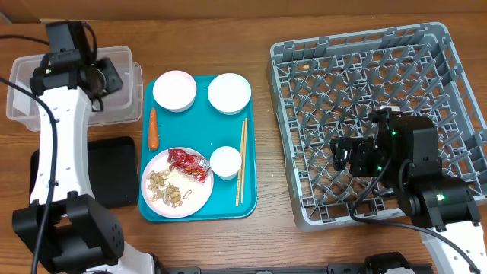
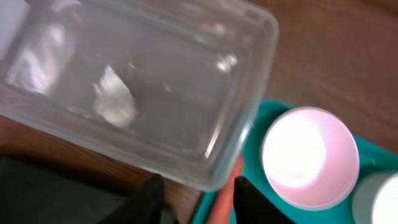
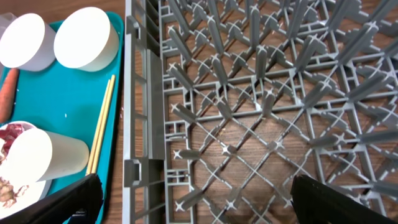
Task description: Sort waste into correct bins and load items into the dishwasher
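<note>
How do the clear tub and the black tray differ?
The tub is see-through; the black tray is opaque. The tub has raised walls, while the black tray looks flat and shallow. The tub holds a white paper wad; the black tray's visible part shows nothing, though the left arm covers some of it. Both are rectangular with rounded corners and sit left of the teal tray.

Ahead of my left jaws I see a glossy clear plastic tub (image 2: pixel 205 68) with a crumpled paper wad (image 2: pixel 115 99); below my right jaws, matt grey plastic rack (image 3: pixel 146 93), wood-grain table (image 1: pixel 228 243).
</note>
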`<act>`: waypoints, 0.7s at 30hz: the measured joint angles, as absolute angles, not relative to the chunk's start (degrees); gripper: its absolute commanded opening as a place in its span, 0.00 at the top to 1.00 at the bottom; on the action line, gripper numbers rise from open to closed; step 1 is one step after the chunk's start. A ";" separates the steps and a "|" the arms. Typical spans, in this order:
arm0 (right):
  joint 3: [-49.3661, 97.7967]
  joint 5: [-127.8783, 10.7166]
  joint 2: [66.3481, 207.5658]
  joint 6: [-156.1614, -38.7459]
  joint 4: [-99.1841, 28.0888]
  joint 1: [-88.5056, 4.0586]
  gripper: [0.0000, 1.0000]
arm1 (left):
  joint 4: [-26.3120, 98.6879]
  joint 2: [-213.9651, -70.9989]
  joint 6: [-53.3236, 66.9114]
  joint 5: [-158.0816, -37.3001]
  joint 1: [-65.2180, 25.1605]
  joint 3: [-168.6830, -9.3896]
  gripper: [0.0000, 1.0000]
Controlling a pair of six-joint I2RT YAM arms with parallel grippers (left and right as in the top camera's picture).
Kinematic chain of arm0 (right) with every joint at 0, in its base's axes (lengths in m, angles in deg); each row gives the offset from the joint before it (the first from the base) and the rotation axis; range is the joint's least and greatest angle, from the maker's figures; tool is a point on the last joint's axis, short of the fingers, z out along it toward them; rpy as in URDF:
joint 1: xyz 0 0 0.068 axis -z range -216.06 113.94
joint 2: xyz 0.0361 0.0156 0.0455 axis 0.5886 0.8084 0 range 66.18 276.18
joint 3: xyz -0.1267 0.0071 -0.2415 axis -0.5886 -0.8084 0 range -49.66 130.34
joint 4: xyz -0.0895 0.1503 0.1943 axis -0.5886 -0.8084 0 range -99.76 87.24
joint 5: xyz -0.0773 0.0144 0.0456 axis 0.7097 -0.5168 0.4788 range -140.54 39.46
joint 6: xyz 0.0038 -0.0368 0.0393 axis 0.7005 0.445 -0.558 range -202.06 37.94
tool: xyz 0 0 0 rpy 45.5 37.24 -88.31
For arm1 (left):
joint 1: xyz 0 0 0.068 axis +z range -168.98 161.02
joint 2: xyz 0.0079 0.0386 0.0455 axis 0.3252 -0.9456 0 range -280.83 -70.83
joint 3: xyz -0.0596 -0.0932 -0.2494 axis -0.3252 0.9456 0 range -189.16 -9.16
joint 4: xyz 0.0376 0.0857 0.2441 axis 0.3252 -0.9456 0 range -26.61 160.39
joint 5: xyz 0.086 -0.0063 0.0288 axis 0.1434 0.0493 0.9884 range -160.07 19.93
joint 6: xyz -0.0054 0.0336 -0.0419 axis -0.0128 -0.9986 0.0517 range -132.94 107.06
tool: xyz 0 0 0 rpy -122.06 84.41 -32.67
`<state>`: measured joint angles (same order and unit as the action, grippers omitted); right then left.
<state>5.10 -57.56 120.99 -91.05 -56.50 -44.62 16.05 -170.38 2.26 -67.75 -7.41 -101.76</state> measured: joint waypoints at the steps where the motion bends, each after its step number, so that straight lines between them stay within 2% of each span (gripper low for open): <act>1: 5.08 -57.52 121.01 -91.05 -56.41 -44.62 0.00 | 11.39 -170.36 2.37 -70.46 -7.78 -101.76 0.69; 4: 5.10 -57.54 121.12 -91.09 -56.74 -44.62 0.00 | -1.92 -170.29 2.59 -77.52 -11.03 -100.53 0.70; 7: 5.10 -57.54 121.10 -91.05 -57.39 -44.62 0.00 | -7.30 -170.27 4.03 -80.84 -16.26 -94.61 0.69; 15: 5.17 -57.54 121.10 -91.07 -58.86 -44.62 0.00 | 3.35 -170.29 8.16 -80.36 -19.27 -78.15 0.59; 21: 5.17 -57.54 121.10 -91.05 -58.95 -44.62 0.00 | 11.81 -170.27 8.38 -77.10 -19.27 -76.99 0.59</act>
<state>5.17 -57.54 121.10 -91.05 -58.95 -44.62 11.81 -170.27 8.38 -77.10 -19.27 -76.99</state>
